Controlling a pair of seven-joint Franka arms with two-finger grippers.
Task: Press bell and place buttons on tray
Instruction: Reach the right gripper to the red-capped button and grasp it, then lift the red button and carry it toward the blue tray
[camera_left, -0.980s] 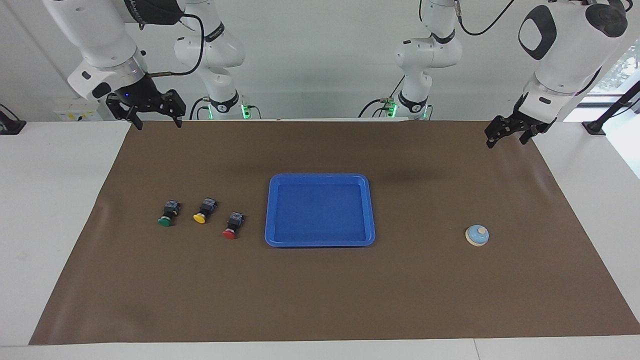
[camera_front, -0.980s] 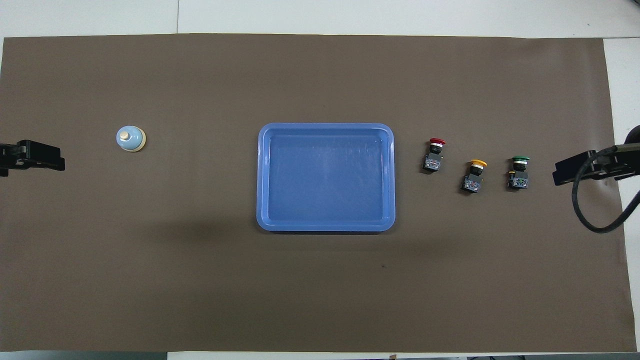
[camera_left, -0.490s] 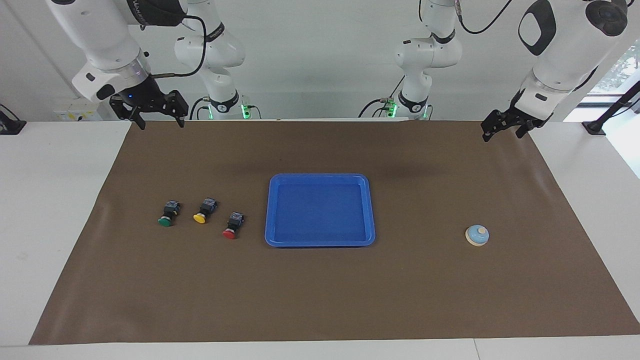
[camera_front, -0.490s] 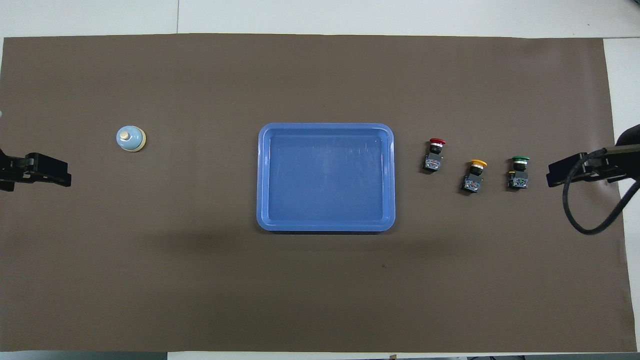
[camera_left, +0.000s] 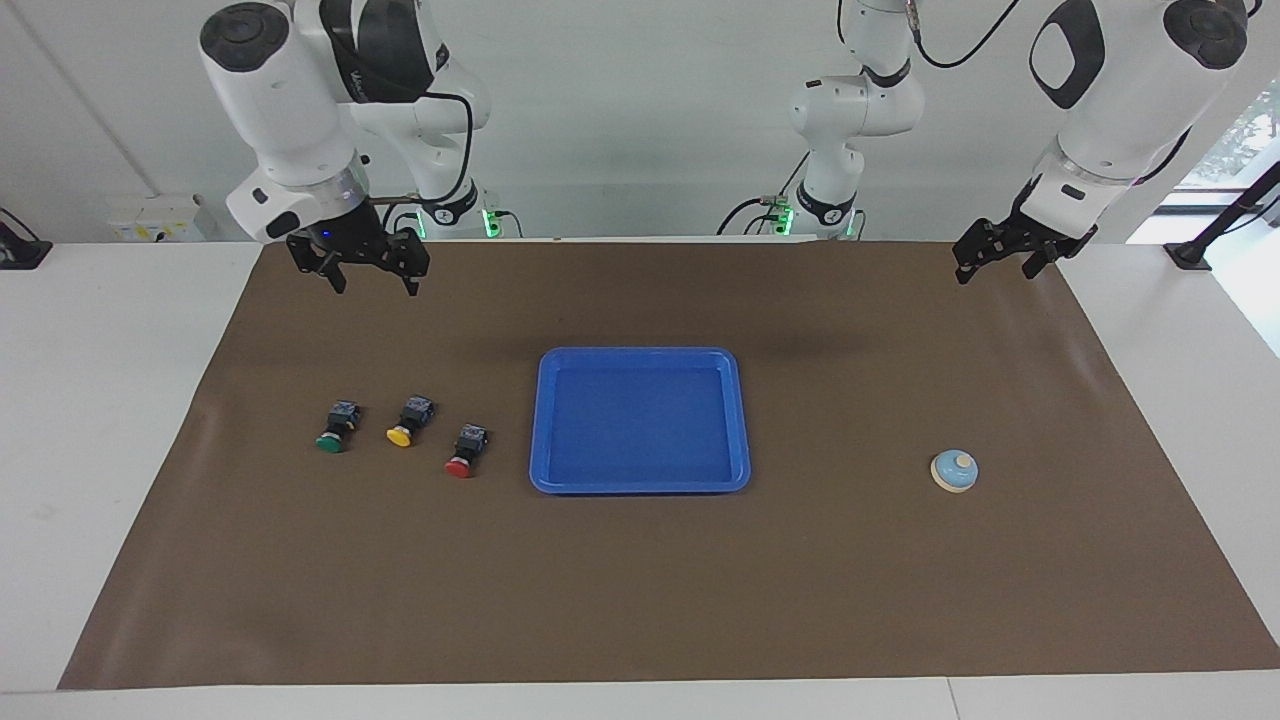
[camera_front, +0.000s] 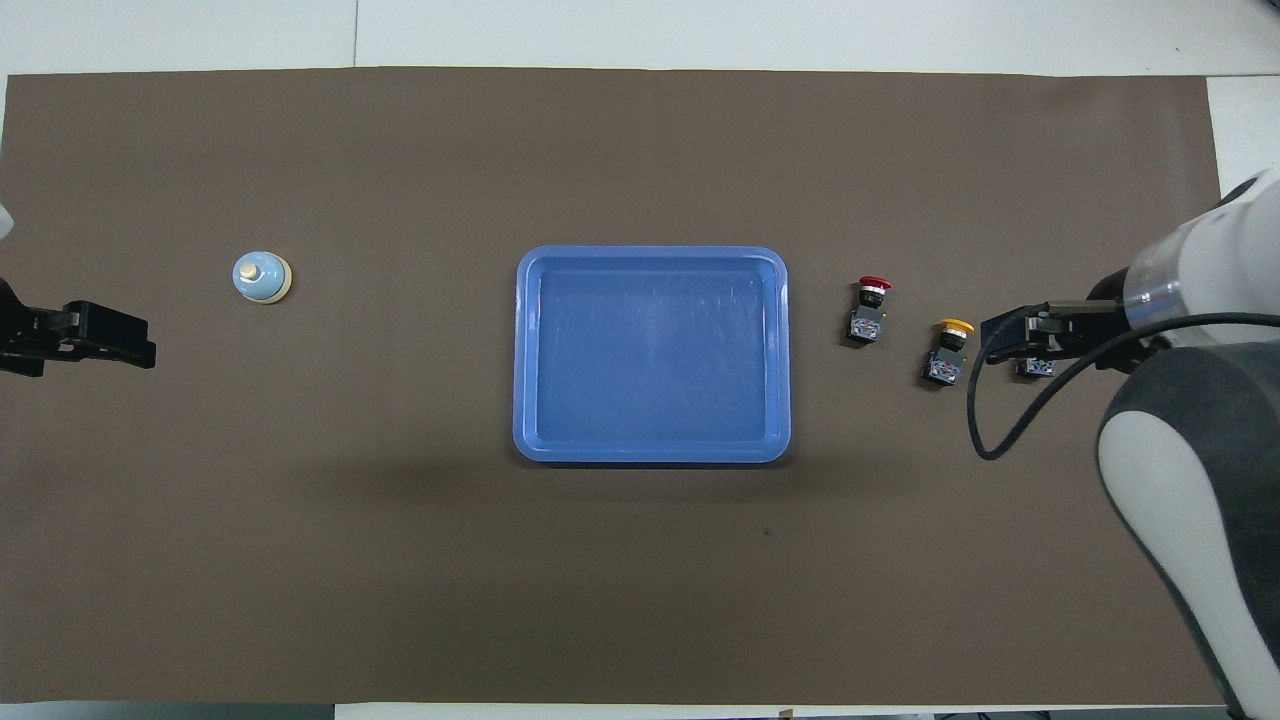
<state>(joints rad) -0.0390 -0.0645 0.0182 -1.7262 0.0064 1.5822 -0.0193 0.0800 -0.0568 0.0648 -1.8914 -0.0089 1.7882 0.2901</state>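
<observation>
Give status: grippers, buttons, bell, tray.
Both grippers, right and left, open, raised. Three buttons and bell on mat. Tray empty.

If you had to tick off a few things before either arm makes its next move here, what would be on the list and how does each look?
1. Tray has room: ok, nothing lies in it.
2. All three buttons are reachable: ok, green button, yellow button and red button lie apart on the mat beside the tray.
3. Bell is uncovered: ok, it sits alone toward the left arm's end.
4. Right claw is ready to grasp: ok, open, holding nothing, raised above the mat.
5. Left claw is free: ok, open, empty, raised, not over the bell.
</observation>
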